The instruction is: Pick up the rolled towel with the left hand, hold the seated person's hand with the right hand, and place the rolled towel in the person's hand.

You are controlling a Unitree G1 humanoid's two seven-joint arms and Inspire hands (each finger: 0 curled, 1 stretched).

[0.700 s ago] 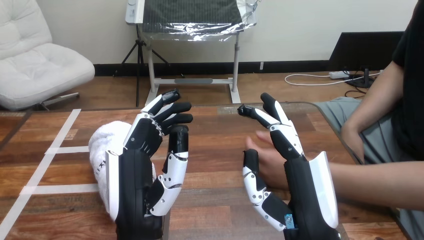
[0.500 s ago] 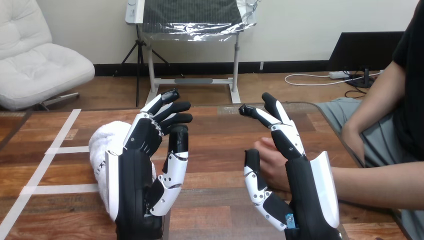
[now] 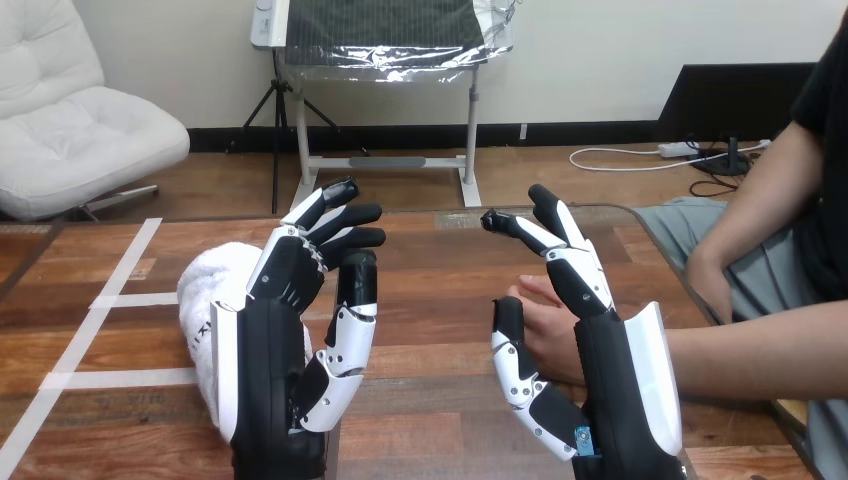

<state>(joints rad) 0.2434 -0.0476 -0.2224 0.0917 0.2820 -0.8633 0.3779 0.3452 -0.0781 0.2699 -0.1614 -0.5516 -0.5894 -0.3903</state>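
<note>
Slightly further right than before: the person's hand [image 3: 547,328] and right hand [image 3: 608,365].

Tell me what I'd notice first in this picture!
Two big black-and-white robot hands stand open up front: the left robot hand before a fluffy white rolled towel on the wooden table, the right robot hand beside the person's hand, which rests at the table's right. Neither holds anything.

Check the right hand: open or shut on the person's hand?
Open. The right hand has straight fingers and a spread thumb; the person's hand sits below them, with nothing curled round it.
</note>
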